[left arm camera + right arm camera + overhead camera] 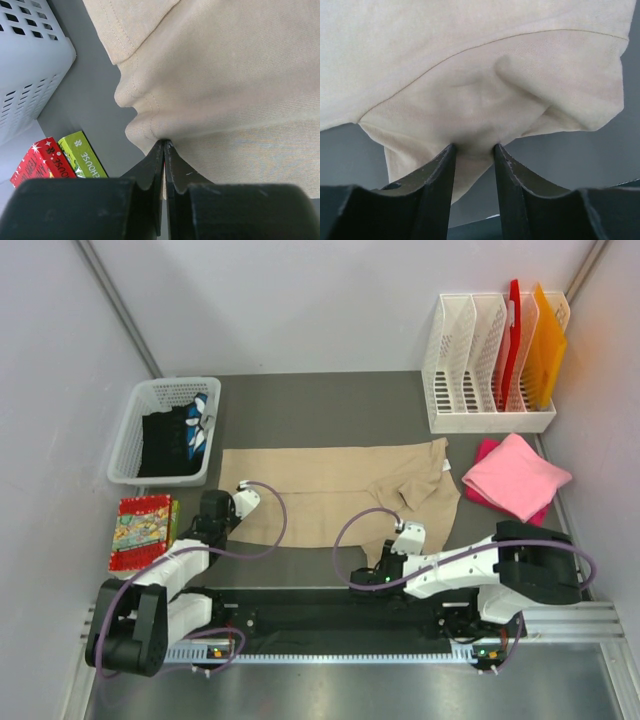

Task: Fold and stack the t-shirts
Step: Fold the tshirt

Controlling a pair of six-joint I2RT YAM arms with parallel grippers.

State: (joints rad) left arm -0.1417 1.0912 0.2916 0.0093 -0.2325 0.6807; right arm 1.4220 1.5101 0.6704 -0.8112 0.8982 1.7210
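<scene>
Tan tee flat mid-counter, long axis left to right, near side facing both arms.
Left jaws are closed on the hem's near-left corner. Right jaws stand part open astride the sleeve toward the near-right, not visibly clamped. Cloth lies straight ahead of both, so the fold likely goes away from the bases. Pink tee sits at the right edge, nearer the right arm.
</scene>
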